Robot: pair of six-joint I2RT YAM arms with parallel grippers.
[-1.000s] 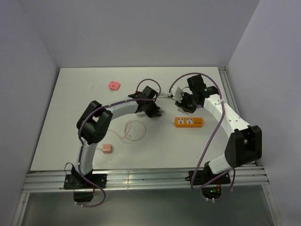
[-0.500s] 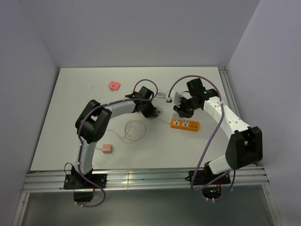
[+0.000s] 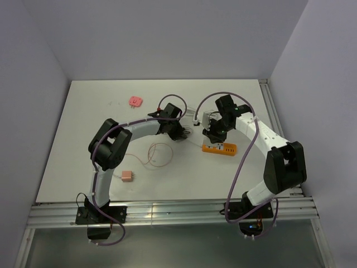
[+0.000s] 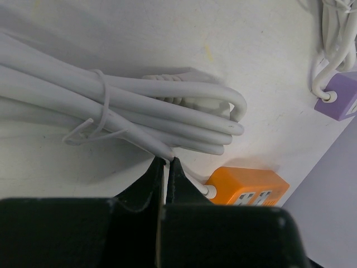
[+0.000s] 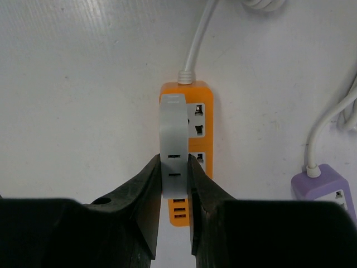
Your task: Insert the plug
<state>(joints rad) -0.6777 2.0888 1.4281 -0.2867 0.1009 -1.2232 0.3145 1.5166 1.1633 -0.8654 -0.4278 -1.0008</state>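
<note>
The plug (image 5: 173, 139), a pale grey flat piece with two slots on the face toward the camera, stands clamped between the fingers of the right gripper (image 5: 173, 162). The jaws are closed snugly on its two sides. It hangs in front of the left edge of the orange power strip, at the centre of the right wrist view. The white table (image 3: 83, 139) fills about a third of the overhead view. On it, in the upper half of the left wrist view, lies a bundle of thick white cable (image 4: 167, 106) bound with a thin tie. The left gripper (image 4: 166, 163) has its jaws pressed together, their tips right at the lower edge of that bundle. Whether they nip a strand is hard to tell from this angle. The orange power strip (image 5: 201, 111) lies flat below centre, its thin white lead running toward the top of the frame. A small purple socket block (image 5: 323, 184) sits at lower right, near the strip but apart from it.
</note>
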